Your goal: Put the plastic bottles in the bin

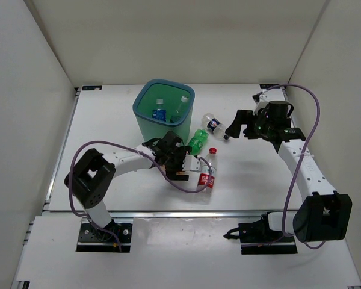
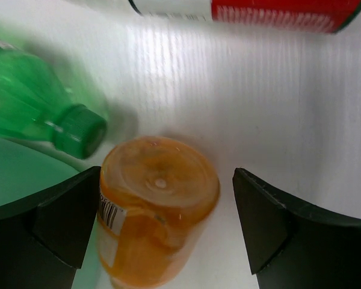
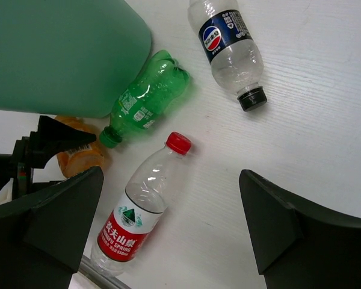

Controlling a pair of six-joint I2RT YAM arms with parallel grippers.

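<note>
White tabletop under me: my left gripper (image 2: 165, 220) is spread wide, straddling the stubby orange plastic bottle (image 2: 156, 198), nothing clamped yet. A green plastic bottle (image 2: 24, 114) lies close at ten o'clock. From overhead, the tall teal plastic bin (image 1: 150, 128) sits at twelve. If I squeeze off-centre, that round body could squirt away. My right gripper (image 3: 171, 211) hangs open, empty.

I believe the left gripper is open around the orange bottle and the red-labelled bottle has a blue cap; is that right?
Not quite: the red-labelled bottle has a red cap, as the right wrist view shows. The left gripper is open around the orange bottle.
</note>
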